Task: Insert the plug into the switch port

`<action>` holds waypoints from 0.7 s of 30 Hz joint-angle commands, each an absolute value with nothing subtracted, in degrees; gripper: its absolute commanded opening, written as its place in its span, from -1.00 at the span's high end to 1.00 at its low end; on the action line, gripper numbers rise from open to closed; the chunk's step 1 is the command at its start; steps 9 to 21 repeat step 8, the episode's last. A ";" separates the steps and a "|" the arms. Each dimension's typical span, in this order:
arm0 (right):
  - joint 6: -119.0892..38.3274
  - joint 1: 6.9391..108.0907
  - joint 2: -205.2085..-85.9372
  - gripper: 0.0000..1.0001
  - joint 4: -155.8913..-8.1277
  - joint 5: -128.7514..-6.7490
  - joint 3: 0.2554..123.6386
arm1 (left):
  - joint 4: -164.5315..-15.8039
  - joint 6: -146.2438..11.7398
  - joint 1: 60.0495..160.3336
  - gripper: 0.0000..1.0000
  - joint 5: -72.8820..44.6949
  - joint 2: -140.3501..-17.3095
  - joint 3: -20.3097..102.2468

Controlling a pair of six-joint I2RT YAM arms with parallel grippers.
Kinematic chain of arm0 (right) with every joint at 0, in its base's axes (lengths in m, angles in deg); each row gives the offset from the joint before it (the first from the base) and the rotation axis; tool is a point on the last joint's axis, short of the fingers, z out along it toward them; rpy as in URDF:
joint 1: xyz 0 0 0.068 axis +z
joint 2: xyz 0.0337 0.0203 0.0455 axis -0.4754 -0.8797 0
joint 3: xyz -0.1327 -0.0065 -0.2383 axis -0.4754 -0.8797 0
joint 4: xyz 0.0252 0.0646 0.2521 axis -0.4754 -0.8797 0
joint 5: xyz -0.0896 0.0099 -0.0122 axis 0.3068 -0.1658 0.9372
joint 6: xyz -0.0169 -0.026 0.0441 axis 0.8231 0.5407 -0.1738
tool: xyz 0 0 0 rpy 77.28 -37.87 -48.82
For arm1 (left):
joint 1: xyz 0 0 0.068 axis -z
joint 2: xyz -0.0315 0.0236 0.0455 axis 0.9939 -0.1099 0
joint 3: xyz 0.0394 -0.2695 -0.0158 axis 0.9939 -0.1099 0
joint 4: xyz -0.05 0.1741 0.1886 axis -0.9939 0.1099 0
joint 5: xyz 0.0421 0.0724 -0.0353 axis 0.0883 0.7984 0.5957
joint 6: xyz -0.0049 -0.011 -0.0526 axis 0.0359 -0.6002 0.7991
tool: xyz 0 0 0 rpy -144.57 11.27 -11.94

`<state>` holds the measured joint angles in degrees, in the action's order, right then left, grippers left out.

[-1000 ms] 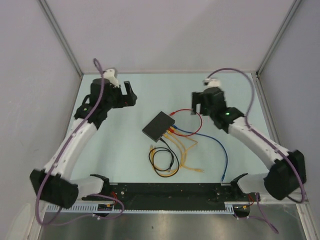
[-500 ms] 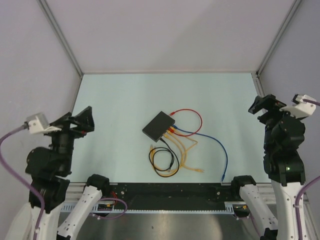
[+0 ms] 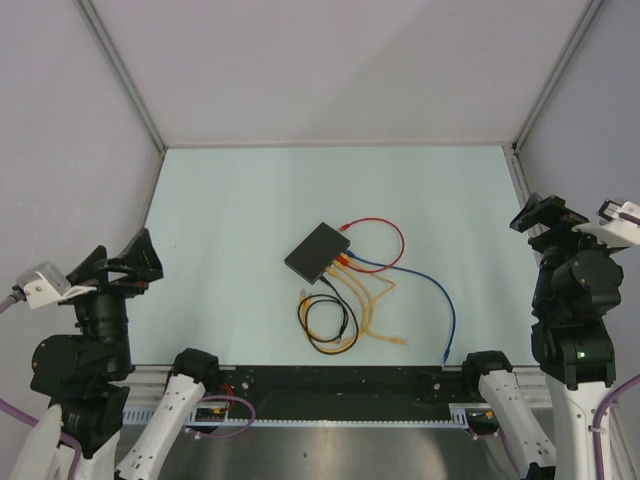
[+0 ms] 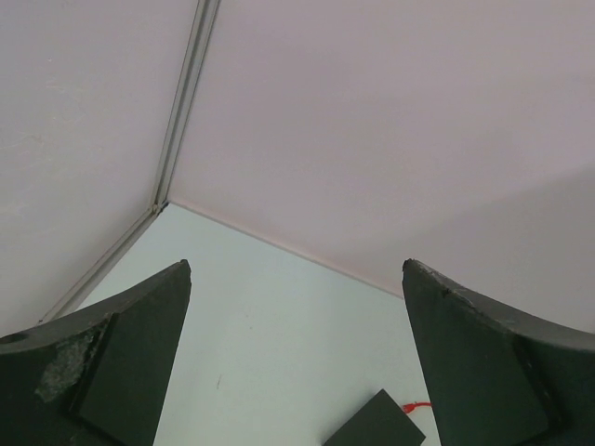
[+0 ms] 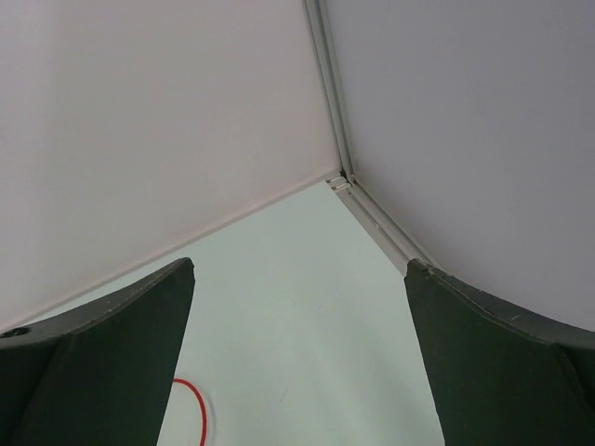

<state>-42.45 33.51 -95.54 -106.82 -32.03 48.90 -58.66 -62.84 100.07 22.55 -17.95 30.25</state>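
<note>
The switch (image 3: 318, 252), a flat black box, lies at the table's middle with red, blue and yellow cables running from its near right edge. The blue cable (image 3: 437, 290) ends in a loose plug (image 3: 445, 355) near the front rail. Which plug is the task's I cannot tell. My left gripper (image 3: 120, 260) is raised at the near left, open and empty. My right gripper (image 3: 547, 214) is raised at the near right, also open and empty. The left wrist view catches a corner of the switch (image 4: 376, 427) far below between the fingers (image 4: 139, 353).
A black cable coil (image 3: 326, 322) and loose yellow cables (image 3: 375, 318) lie in front of the switch. A red cable loop (image 3: 385, 238) curls to the right of it and shows in the right wrist view as the red cable (image 5: 197, 413). White walls enclose the table; a black rail (image 3: 340, 380) runs along the front.
Both arms have drawn back from over the table's far half to the near left and right sides, with the grippers raised. Switch and cables have not moved.
</note>
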 commanded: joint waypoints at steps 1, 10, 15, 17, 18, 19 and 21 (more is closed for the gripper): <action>-41.13 33.66 -95.61 -1.00 -104.71 -29.44 49.15 | -58.44 -64.86 100.22 -0.99 22.30 -19.33 31.12; -40.25 33.66 -95.25 -0.99 -104.71 -29.61 49.15 | -58.97 -64.24 101.09 -0.99 21.33 -18.72 29.62; -40.25 33.66 -95.25 -0.99 -104.71 -29.61 49.15 | -58.97 -64.24 101.09 -0.99 21.33 -18.72 29.62; -40.25 33.66 -95.25 -0.99 -104.71 -29.61 49.15 | -58.97 -64.24 101.09 -0.99 21.33 -18.72 29.62; -40.25 33.66 -95.25 -0.99 -104.71 -29.61 49.15 | -58.97 -64.24 101.09 -0.99 21.33 -18.72 29.62; -40.25 33.66 -95.25 -0.99 -104.71 -29.61 49.15 | -58.97 -64.24 101.09 -0.99 21.33 -18.72 29.62; -40.25 33.66 -95.25 -0.99 -104.71 -29.61 49.15 | -58.97 -64.24 101.09 -0.99 21.33 -18.72 29.62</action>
